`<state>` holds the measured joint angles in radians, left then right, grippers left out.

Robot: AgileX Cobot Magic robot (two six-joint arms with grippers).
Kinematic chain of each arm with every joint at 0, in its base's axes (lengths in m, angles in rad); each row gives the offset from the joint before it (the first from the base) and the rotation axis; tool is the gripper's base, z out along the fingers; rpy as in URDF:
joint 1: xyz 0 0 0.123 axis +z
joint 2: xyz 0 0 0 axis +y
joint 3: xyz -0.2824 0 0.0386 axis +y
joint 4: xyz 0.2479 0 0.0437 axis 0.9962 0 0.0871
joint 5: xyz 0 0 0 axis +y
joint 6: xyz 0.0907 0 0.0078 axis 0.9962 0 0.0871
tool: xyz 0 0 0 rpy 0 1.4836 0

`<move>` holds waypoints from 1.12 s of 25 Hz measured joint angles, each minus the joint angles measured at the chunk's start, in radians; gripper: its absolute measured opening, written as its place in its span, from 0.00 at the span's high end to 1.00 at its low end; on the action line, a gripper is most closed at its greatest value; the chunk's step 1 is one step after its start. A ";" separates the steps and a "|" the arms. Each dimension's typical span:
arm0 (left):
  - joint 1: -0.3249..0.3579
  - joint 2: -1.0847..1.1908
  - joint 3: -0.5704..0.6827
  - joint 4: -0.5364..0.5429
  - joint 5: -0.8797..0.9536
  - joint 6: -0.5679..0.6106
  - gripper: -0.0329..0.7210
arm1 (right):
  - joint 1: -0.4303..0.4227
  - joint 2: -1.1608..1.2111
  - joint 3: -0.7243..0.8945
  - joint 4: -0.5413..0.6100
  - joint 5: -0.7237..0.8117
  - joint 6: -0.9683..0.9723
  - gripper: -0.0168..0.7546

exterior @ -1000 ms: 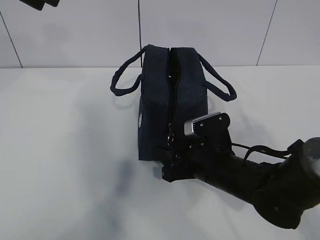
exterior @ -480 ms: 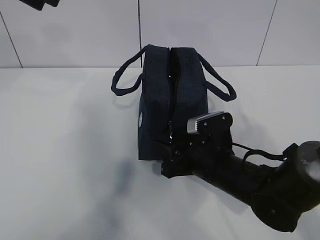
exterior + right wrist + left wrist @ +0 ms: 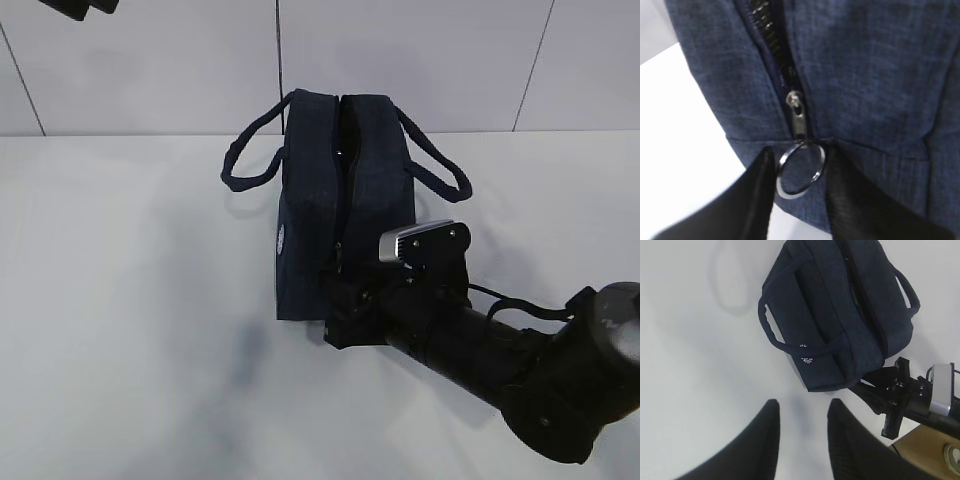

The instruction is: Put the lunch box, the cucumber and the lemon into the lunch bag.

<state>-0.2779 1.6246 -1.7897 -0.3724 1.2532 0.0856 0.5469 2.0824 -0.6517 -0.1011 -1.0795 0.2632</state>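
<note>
Setting: white table [image 3: 130, 330], tiled wall; navy lunch bag [image 3: 345, 190] mid-frame.
Ring pull [image 3: 801, 170]: between my right jaws [image 3: 799, 200], pads flanking, contact unclear.
Zipper: runs upward.
Left jaws [image 3: 802, 440]: apart, empty.

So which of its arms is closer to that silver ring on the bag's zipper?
The right. Its fingers flank the ring on the lunch bag; whether they pinch it is unclear. The left gripper hangs high above the table, away from the bag.

Lunch bag [image 3: 330, 210] lower near end hidden behind right gripper [image 3: 799, 175], bag contents unseen, ring pull [image 3: 801, 170] slightly blurred, fingertips cropped.
</note>
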 joint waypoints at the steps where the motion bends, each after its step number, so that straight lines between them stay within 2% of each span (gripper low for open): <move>1: 0.000 0.000 0.000 0.000 0.000 0.000 0.64 | 0.000 0.000 0.000 0.002 -0.002 0.000 0.66; 8: 0.000 0.000 0.000 0.000 0.000 0.000 0.64 | 0.000 0.000 0.000 0.004 -0.004 0.000 0.78; 15: 0.000 0.000 0.000 -0.005 0.000 0.000 0.64 | 0.000 0.000 0.000 0.004 -0.006 0.017 0.96; 23: -0.001 0.000 0.004 -0.006 0.000 0.000 0.63 | 0.000 0.000 0.000 -0.032 -0.006 0.030 0.97; 28: -0.045 -0.002 0.075 0.005 0.000 0.000 0.63 | 0.000 -0.004 0.011 -0.045 -0.011 0.032 0.97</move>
<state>-0.3227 1.6224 -1.7143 -0.3672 1.2532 0.0856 0.5469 2.0782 -0.6408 -0.1462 -1.0905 0.2950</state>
